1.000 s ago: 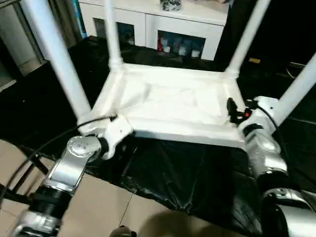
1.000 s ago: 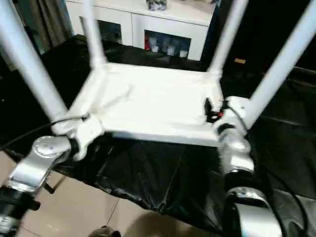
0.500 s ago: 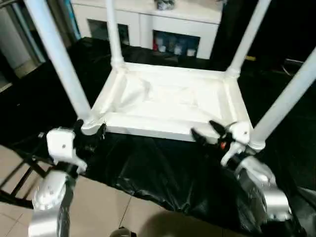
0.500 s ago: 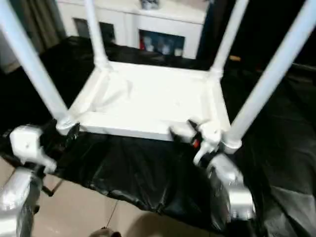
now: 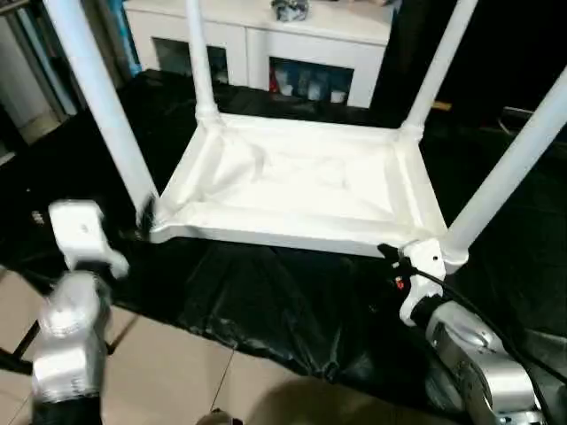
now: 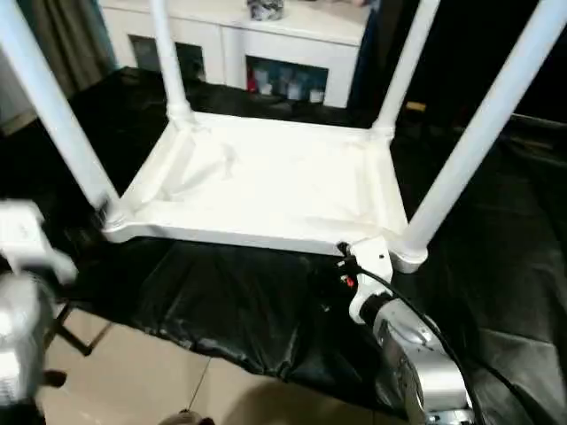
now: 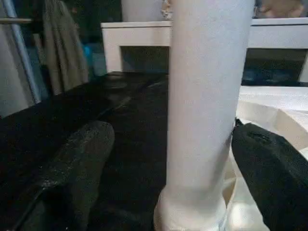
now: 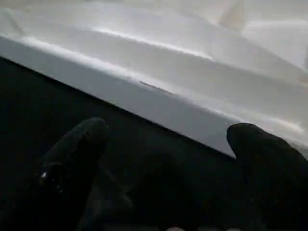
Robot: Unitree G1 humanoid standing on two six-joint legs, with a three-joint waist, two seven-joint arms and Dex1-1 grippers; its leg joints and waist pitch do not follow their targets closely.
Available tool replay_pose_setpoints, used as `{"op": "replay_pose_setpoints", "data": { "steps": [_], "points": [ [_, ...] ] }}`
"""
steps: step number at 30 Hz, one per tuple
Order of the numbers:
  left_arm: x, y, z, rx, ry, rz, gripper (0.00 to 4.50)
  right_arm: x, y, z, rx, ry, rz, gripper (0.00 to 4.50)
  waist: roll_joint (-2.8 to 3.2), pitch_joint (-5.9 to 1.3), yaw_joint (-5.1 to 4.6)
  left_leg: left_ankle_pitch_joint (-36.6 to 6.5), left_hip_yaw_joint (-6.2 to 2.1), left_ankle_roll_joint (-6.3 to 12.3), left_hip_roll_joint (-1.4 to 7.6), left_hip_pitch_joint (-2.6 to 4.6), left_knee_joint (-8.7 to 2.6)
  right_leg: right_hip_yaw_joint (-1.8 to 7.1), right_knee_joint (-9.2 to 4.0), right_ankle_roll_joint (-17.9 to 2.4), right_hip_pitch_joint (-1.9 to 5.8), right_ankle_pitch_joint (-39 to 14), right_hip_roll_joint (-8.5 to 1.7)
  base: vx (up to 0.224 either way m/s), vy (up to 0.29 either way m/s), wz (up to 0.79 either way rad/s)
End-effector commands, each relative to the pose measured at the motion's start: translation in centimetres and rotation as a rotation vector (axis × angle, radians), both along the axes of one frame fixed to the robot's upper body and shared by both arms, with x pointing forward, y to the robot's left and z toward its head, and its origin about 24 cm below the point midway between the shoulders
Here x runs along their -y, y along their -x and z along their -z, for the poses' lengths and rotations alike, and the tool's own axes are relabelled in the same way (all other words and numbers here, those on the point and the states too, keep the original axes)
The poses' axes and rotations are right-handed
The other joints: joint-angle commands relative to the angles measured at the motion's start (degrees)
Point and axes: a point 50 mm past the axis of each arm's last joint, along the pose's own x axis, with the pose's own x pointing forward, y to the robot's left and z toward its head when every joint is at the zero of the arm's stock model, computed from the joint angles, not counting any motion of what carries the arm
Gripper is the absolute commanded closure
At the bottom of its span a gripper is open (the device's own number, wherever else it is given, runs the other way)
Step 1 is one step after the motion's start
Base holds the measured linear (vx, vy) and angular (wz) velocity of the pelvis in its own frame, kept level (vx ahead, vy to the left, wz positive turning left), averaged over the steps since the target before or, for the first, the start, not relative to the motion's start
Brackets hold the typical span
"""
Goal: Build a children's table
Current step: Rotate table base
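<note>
White tabletop (image 5: pixel 301 181) lies inverted, all four legs socketed; assembly looks done. Left tool (image 7: pixel 168 159) and right tool (image 8: pixel 168 159) gape empty; next, flipping it upright from six o'clock.

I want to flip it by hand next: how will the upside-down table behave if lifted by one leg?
The table looks like light, hollow plastic, so probably easy to lift. Its long legs sit in corner sockets; one may flex or pull loose. The smooth tube may slip.
</note>
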Motion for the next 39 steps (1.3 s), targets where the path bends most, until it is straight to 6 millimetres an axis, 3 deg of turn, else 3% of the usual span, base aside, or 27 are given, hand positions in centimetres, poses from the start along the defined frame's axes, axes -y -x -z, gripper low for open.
{"op": "replay_pose_setpoints", "data": {
  "steps": [1,4,8,9,10,13,16,17,21,26,28,30,35,39],
  "points": [
    [-0.4,-1.0,0.4,-0.051,0.028,0.068,0.05,0.0,-0.5,-0.1,-0.014,0.033,0.015,0.00,0.15,-3.21,-0.01,-19.7,-2.42,-2.40,3.35,1.14,-5.02,3.47,-4.92,-6.4,0.99,-13.9,-3.87,0.000,0.000,0.00],
    [-0.3,-1.8,0.3,-0.065,0.061,0.162,0.05,0.1,-0.9,-0.1,-0.013,0.049,0.028,0.00,0.16,-3.44,-0.10,-16.6,-2.23,-2.08,3.42,0.93,-4.84,3.50,-4.15,-8.6,1.45,-8.7,-4.23,0.000,0.000,0.00],
    [0.1,-2.4,0.2,-0.092,0.139,0.377,0.05,0.1,-1.6,0.0,-0.029,0.040,0.038,0.00,0.16,-3.29,-0.17,-16.2,-2.00,-1.82,3.34,1.05,-4.82,3.53,-4.35,-10.0,1.47,-11.1,-4.57,0.000,0.000,0.00],
    [0.1,-2.4,0.3,-0.129,0.147,0.513,0.05,0.1,-1.9,0.3,-0.055,0.068,0.018,0.00,0.26,-3.30,-0.22,-16.6,-2.01,-1.99,3.48,1.11,-4.84,3.54,-4.27,-10.1,1.46,-11.2,-4.56,0.000,0.000,0.00],
    [0.1,-2.4,0.3,-0.129,0.147,0.513,0.05,0.1,-1.9,0.3,-0.055,0.068,0.018,0.00,0.18,-3.34,-0.17,-16.5,-1.94,-2.00,3.25,1.35,-4.80,3.54,-4.29,-10.0,1.31,-12.1,-4.46,0.000,0.000,0.00],
    [0.1,-2.7,0.1,-0.157,0.177,0.630,0.05,0.0,-2.1,0.4,-0.070,0.089,-0.002,0.00,0.36,-3.32,-0.12,-17.5,-1.91,-2.87,3.64,1.61,-4.95,3.63,-4.09,-10.8,1.27,-11.1,-4.60,0.000,0.000,0.00],
    [1.0,-2.3,-0.7,-0.217,0.235,0.867,0.05,-0.1,-2.5,0.7,-0.079,0.092,-0.021,0.00,0.60,-3.30,0.18,-17.5,-1.80,-3.54,3.71,1.73,-5.03,3.62,-3.77,-11.9,1.23,-10.2,-4.64,0.000,0.000,0.00],
    [1.7,-1.8,-0.9,-0.253,0.248,0.971,0.05,-0.3,-2.7,0.8,-0.080,0.093,-0.030,0.00,1.14,-3.33,0.41,-17.9,-1.70,-4.02,3.83,1.93,-5.01,3.65,-3.57,-12.5,1.12,-9.8,-4.66,0.000,0.000,0.00],
    [3.7,0.2,-1.0,-0.341,0.252,1.210,0.05,0.0,-2.9,0.8,-0.083,0.100,-0.031,0.00,0.79,-3.19,0.57,-17.3,-1.49,-3.84,4.02,1.55,-5.05,3.71,-3.19,-13.8,1.44,-7.7,-4.68,0.000,0.000,0.00],
    [6.4,1.4,-0.9,-0.322,0.229,1.303,0.05,0.9,-2.8,0.8,-0.091,0.082,0.005,0.00,0.41,-2.89,0.17,-19.7,-1.63,-3.47,3.81,1.57,-5.05,3.95,-4.36,-11.9,1.56,-15.6,-4.87,0.000,0.000,0.00],
    [7.4,1.3,-1.2,-0.295,0.223,1.311,0.05,0.9,-2.8,1.0,-0.089,0.085,-0.005,0.00,0.41,-2.93,0.10,-19.0,-1.66,-3.34,3.82,1.52,-5.03,3.95,-4.41,-11.4,1.60,-16.0,-4.77,0.000,0.000,0.00],
    [8.5,1.3,-1.7,-0.272,0.246,1.336,0.05,0.5,-3.0,1.1,-0.088,0.087,-0.028,0.00,0.25,-3.00,0.00,-18.7,-1.66,-3.20,3.79,1.55,-4.96,3.89,-4.35,-11.4,1.62,-16.0,-4.71,0.000,0.000,0.00],
    [11.5,2.6,-3.2,-0.240,0.318,1.481,0.05,-0.8,-3.6,1.0,-0.075,0.065,-0.079,0.00,0.12,-3.30,-0.54,-14.6,-1.50,-2.04,3.69,1.24,-4.67,3.76,-3.48,-13.3,1.90,-9.8,-4.31,0.000,0.000,0.00],
    [14.5,4.2,-4.2,-0.245,0.435,1.618,0.05,-2.6,-4.5,1.4,-0.078,0.059,-0.146,0.00,0.06,-2.99,-1.54,-15.5,-1.43,-1.86,3.44,0.87,-4.55,3.76,-3.91,-13.6,2.12,-12.9,-4.26,0.000,0.000,0.00]
  ]
}}
